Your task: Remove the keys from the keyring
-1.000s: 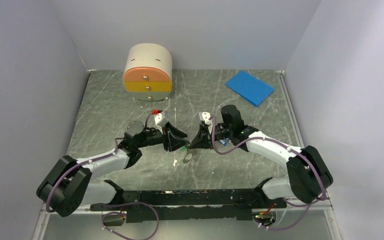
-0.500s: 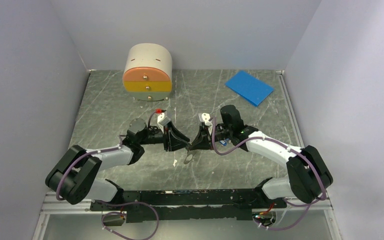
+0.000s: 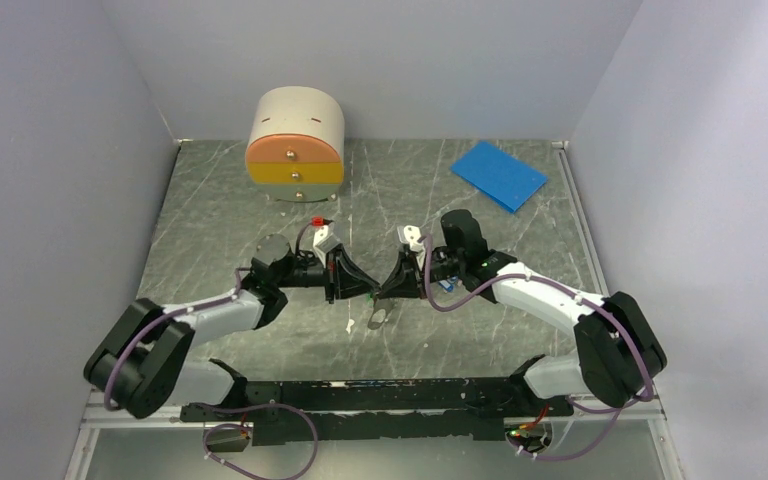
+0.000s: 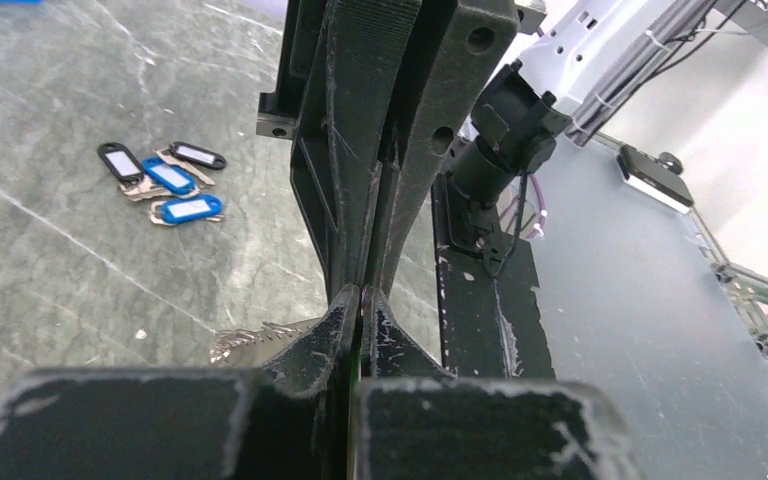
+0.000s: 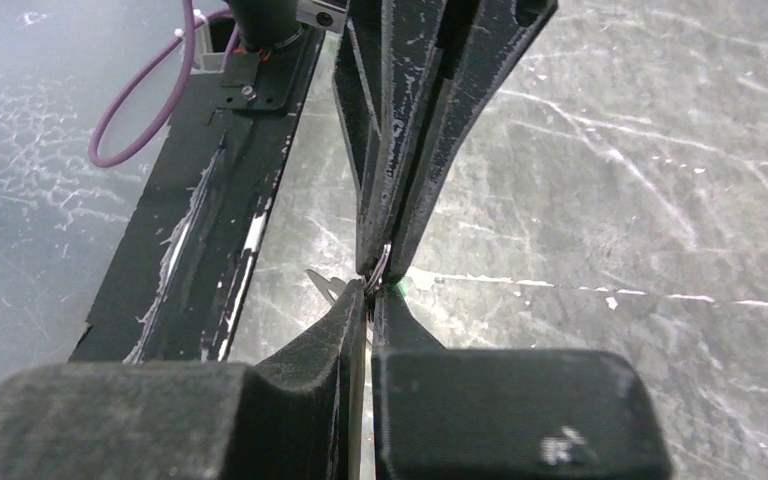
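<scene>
My two grippers meet tip to tip above the middle of the table. My left gripper [image 3: 363,294] is shut, with a sliver of the green tag of the keys [image 4: 363,345] showing between its jaws in the left wrist view. A speck of green [image 3: 370,297] shows in the top view. My right gripper [image 3: 381,292] is shut on the thin keyring [image 5: 380,265], which shows at its tips [image 5: 371,292]. A silvery key [image 3: 375,318] hangs below the tips. It also shows in the left wrist view [image 4: 250,340] and the right wrist view [image 5: 325,283].
Several blue and black tagged keys [image 4: 165,180] lie on the table under my right arm. A round drawer unit [image 3: 295,145] stands at the back left, a blue sheet [image 3: 498,175] at the back right. A small white bit [image 3: 347,325] lies near the hanging key.
My left arm has shifted its elbow and turned its gripper slightly. The left gripper has closed, and both grippers stay tip to tip. The right arm has hardly moved.
</scene>
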### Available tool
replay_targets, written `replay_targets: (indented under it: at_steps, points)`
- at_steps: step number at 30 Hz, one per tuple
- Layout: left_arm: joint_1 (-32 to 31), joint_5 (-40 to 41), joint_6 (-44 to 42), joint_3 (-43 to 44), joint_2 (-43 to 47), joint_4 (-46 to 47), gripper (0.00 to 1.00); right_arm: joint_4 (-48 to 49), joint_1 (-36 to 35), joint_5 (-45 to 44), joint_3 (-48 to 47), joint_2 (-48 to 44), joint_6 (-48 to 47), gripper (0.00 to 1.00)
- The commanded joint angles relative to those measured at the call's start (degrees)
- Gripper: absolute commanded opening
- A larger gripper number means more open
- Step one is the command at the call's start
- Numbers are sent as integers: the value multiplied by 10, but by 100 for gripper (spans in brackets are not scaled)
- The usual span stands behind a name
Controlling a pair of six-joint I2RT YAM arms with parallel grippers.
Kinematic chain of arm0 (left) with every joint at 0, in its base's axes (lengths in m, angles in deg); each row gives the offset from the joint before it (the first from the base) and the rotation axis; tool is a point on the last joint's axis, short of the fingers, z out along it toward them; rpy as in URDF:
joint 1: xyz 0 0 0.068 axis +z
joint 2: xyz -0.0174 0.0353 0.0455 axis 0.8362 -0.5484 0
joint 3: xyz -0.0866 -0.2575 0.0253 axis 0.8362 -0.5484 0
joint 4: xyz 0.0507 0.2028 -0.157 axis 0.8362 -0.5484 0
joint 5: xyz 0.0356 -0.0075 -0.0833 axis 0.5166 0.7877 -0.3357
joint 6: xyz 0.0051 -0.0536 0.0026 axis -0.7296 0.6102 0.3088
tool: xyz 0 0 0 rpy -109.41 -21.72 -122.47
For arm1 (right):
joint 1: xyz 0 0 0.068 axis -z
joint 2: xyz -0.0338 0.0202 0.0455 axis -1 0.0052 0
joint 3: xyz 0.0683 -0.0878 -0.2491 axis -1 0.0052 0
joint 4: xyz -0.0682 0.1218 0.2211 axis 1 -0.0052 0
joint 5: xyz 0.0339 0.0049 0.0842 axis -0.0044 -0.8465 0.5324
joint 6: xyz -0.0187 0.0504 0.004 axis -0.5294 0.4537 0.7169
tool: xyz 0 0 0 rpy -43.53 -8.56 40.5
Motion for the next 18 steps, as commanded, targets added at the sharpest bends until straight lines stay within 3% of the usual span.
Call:
replay_targets:
  at_steps: [1,7,10,18]
  points:
    - [-1,52,-44,-6,81,-37,3,30,-1,-19,-5,-18,0,3]
    - [-13,120,-88,-22,134,-101,3,83,-1,-40,19,-30,41,27]
    - [-21,138,-92,-21,139,-112,3,109,-1,-62,35,-38,69,44]
    - [-27,208,-102,-32,166,-141,3,256,-40,-223,142,-113,170,73]
